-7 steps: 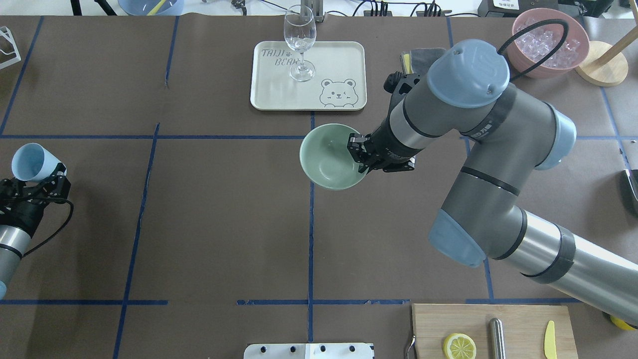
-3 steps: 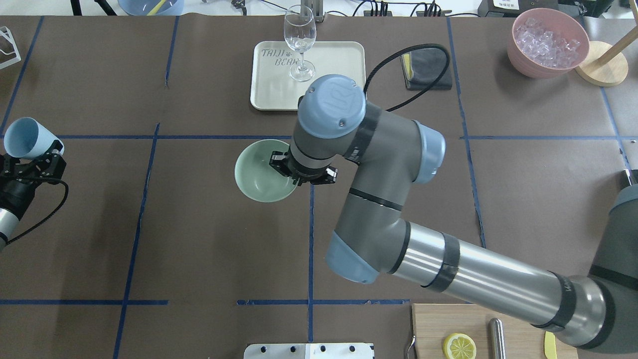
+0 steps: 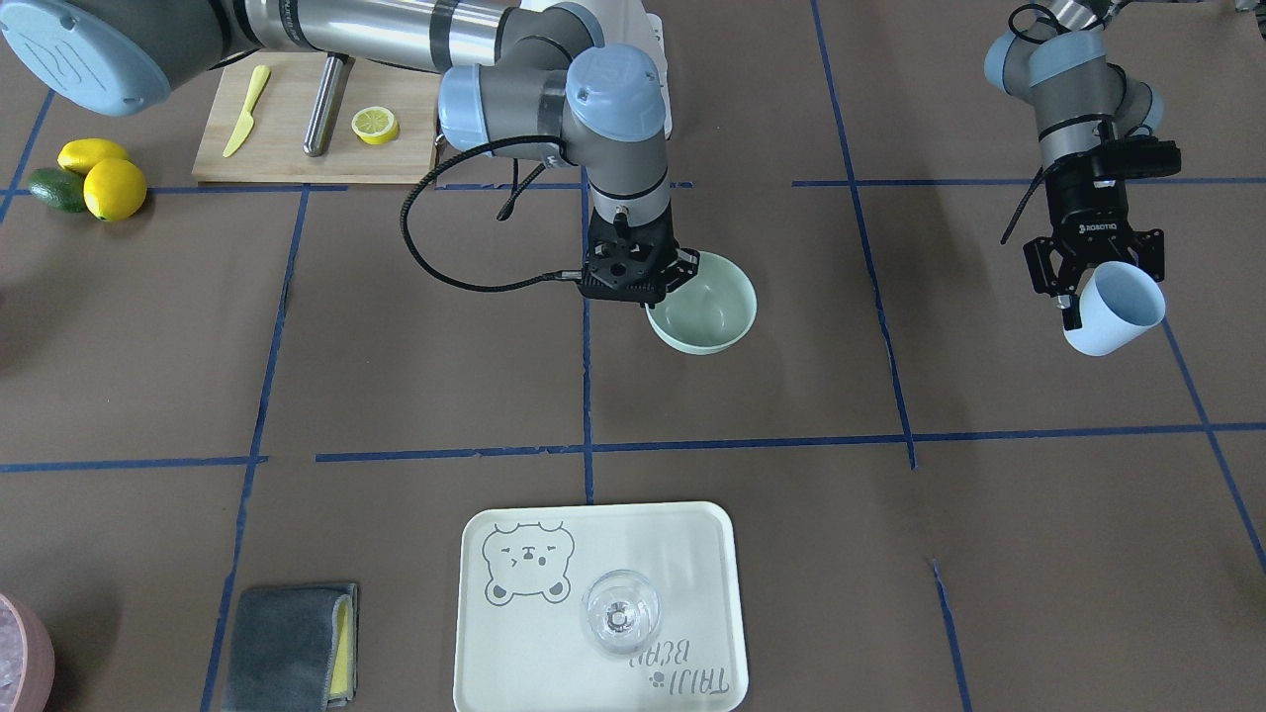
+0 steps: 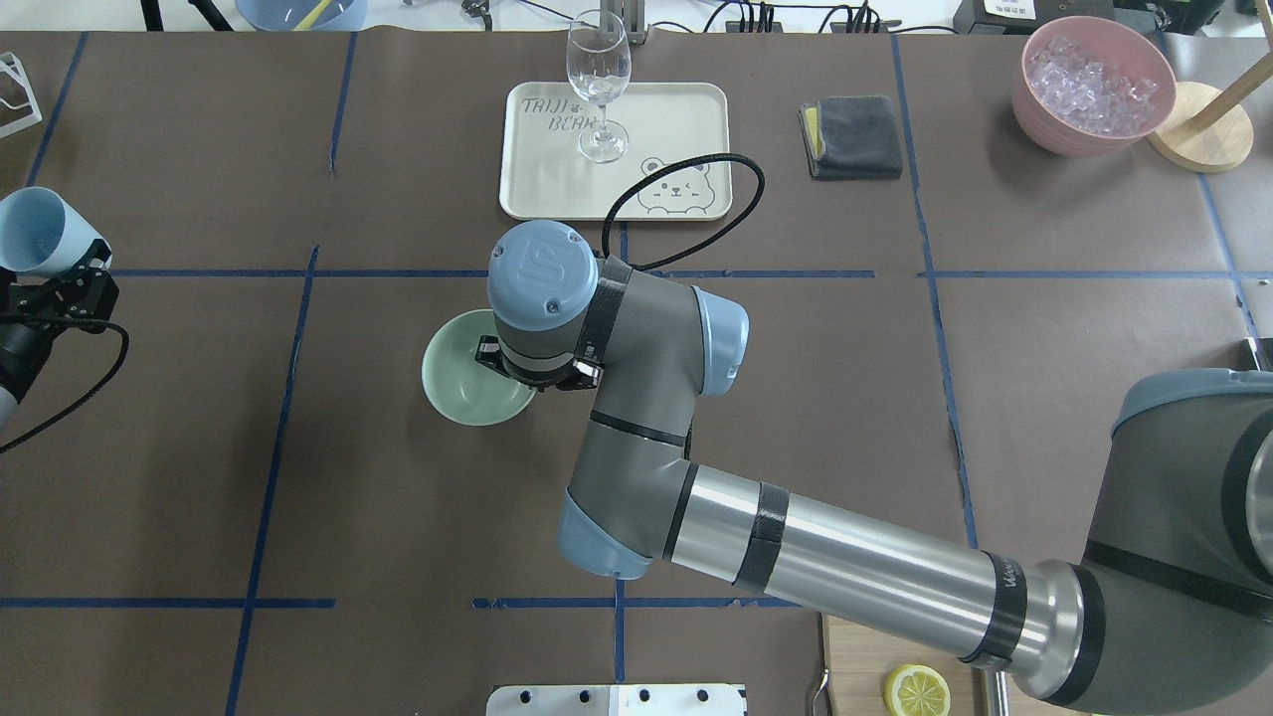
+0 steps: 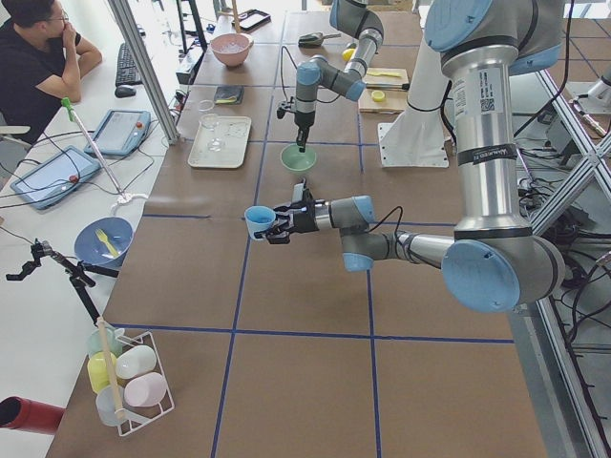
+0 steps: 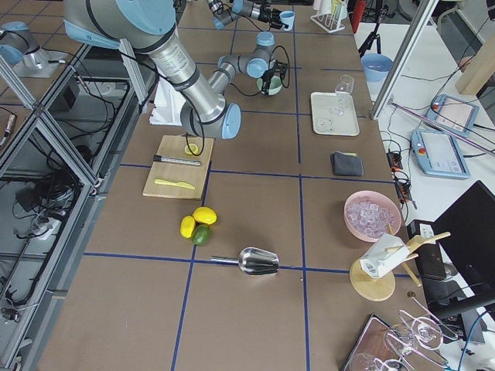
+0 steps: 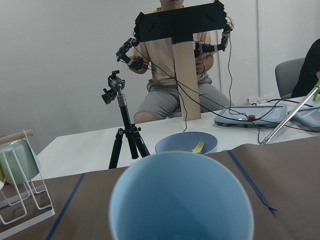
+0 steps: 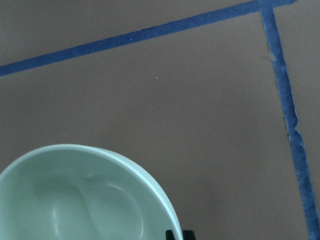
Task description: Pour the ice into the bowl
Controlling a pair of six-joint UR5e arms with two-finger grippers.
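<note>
My right gripper (image 3: pixel 671 282) is shut on the rim of the mint-green bowl (image 3: pixel 707 314), left of the table's centre in the overhead view (image 4: pixel 459 376). The bowl looks empty in the right wrist view (image 8: pixel 85 200). I cannot tell if it touches the table. My left gripper (image 3: pixel 1078 292) is shut on a pale blue cup (image 3: pixel 1118 309), held tilted over the table. The cup fills the left wrist view (image 7: pixel 180 200); no ice shows in it. The ice (image 4: pixel 1094 78) lies in a pink bowl (image 4: pixel 1034 109) at the far right.
A cream tray (image 4: pixel 676 119) with a stemmed glass (image 4: pixel 598 89) stands behind the bowl. A grey cloth (image 4: pixel 853 137) lies to its right. A cutting board (image 3: pixel 287 148) with a lemon half, lemons (image 3: pixel 109 183) and a metal scoop (image 6: pixel 259 261) are on the right side.
My right arm has carried the green bowl leftward, from right of the centre line to left of it. My left gripper with the cup has moved a little farther from the robot.
</note>
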